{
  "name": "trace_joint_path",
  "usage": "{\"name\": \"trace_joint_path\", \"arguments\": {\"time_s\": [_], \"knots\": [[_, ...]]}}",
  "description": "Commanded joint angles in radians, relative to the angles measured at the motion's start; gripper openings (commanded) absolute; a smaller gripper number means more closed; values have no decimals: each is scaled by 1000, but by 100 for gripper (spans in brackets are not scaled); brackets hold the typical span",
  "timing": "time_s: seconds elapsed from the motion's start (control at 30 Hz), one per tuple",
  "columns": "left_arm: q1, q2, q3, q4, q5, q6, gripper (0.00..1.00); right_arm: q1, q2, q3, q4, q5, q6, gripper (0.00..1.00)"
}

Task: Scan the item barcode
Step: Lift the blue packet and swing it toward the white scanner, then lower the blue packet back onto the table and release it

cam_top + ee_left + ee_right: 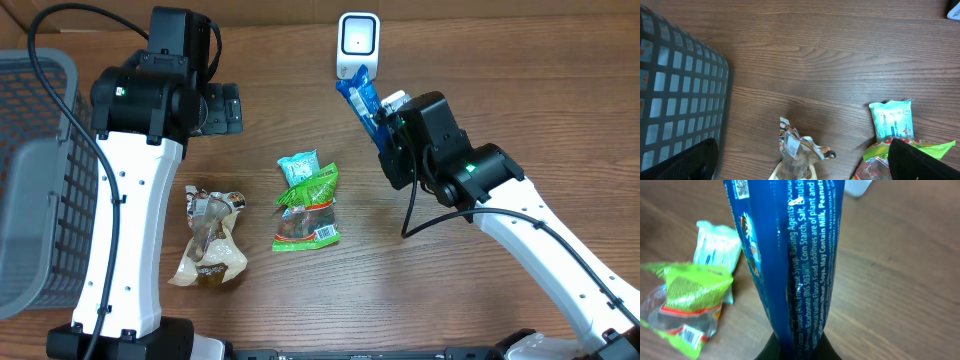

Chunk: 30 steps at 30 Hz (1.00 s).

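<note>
Only in the right wrist view could print on the blue packet point(790, 265) be read: "Corn Starch, Salt" and "May Contain Milk, Peanuts". From overhead, the packet was seen clamped in the right gripper point(385, 122) just beside the white scanner point(358, 40) at the table's point(520, 80) far edge. The left gripper point(228, 110) was spread wide apart. A grey mesh basket point(30, 200) was seen at the left edge.

Soft, even overhead light fills all three views, leaving only faint shadows on the bench point(300, 300). The scanner point(357, 40) face blows out white. Glare streaks the blue packet point(790, 255); the green packet point(695, 287) behind it blurs. The left fingers point(922, 162) are dark, soft-edged shapes.
</note>
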Motion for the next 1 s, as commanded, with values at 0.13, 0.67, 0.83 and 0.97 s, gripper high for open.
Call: {"name": "trace_joint_path", "arguments": {"time_s": [0.13, 0.67, 0.83, 0.97], "knots": [[3, -20, 18, 0, -14, 15, 100, 3, -8, 19, 138, 171, -2, 4], [3, -20, 18, 0, -14, 15, 100, 4, 227, 19, 341, 687, -6, 4], [3, -20, 18, 0, -14, 15, 99, 6, 262, 18, 376, 700, -46, 4], [3, -20, 18, 0, -14, 15, 100, 21, 264, 18, 222, 595, 26, 4]]}}
